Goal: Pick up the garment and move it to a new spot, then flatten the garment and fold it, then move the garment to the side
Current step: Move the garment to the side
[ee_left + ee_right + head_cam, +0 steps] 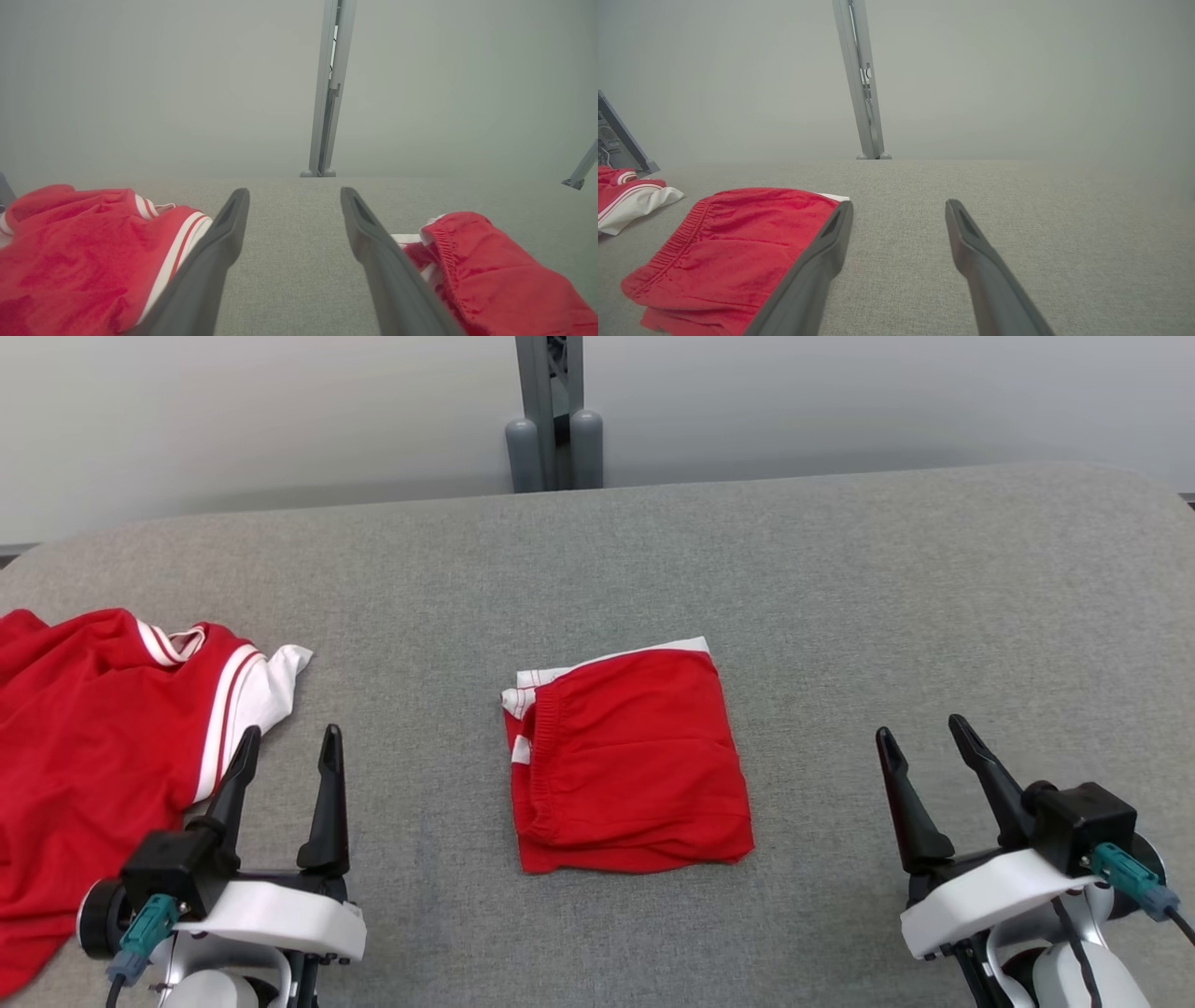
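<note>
You've got a grey fabric-covered desk (840,569). Crumpled red jersey w/ white trim (84,728) lies at left edge. Folded red elastic-waist shorts (630,765) sit centre. Left claw (291,735) & right claw (920,728) flank them, both spread wide, empty.

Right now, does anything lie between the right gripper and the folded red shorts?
Nothing visible does: bare grey tabletop separates the open right gripper from the folded red shorts. The crumpled red jersey lies at the far left.
</note>
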